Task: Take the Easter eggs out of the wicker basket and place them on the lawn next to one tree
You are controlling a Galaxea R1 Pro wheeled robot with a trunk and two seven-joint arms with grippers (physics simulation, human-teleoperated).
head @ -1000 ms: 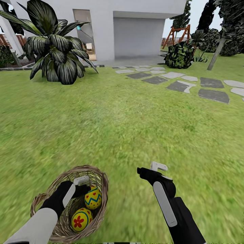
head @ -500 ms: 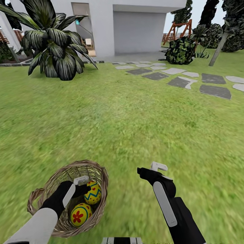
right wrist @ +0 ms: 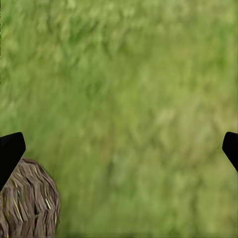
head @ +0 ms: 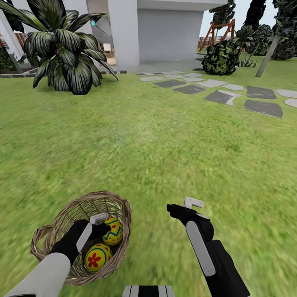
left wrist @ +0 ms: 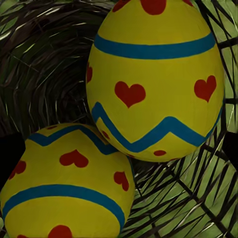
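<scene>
The wicker basket sits on the lawn at the lower left. Two yellow Easter eggs lie in it: one with a blue zigzag, one with a red flower. A third egg is hidden. My left gripper reaches inside the basket, open, just by the zigzag egg. The left wrist view has both eggs close up, with dark fingertips at the edges and not touching them. My right gripper hangs open over bare grass right of the basket.
A big spiky-leaved plant stands far left before the white house. Grey stepping stones cross the grass at the right. A leaning grey trunk of a tree and a dark shrub stand far right.
The whole picture has shifted upward as the camera moved, and the robot's base now shows at the bottom edge. The basket and eggs sit slightly higher against my left gripper.
</scene>
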